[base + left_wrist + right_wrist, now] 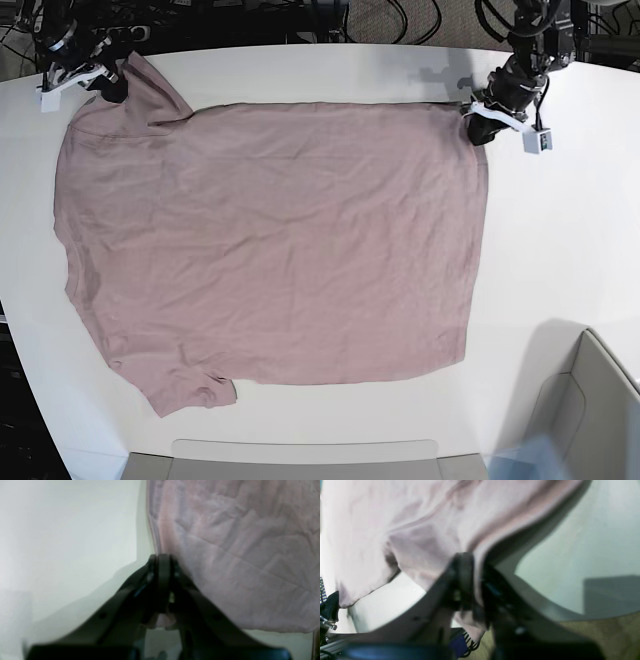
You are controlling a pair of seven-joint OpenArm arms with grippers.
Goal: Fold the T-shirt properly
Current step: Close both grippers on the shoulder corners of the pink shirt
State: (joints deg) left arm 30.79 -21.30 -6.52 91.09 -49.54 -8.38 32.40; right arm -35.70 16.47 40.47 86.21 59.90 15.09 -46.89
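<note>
On desk (560, 220), T-shirt (270, 250) spread flat, mostly smoothed, sleeve seen at near left corner. Far right corner pinched by left hand (478, 112), jaws pressed together on hem edge. Far left sleeve corner pinched by right hand (108, 82), cloth clamped between jaws. Wrist views blurred.

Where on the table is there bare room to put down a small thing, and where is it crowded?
Bare table lies right of the T-shirt, up to the grey box at bottom right. A narrow strip runs along the far edge. The top corners are crowded: left pincer and right pincer each grip the shirt.
</note>
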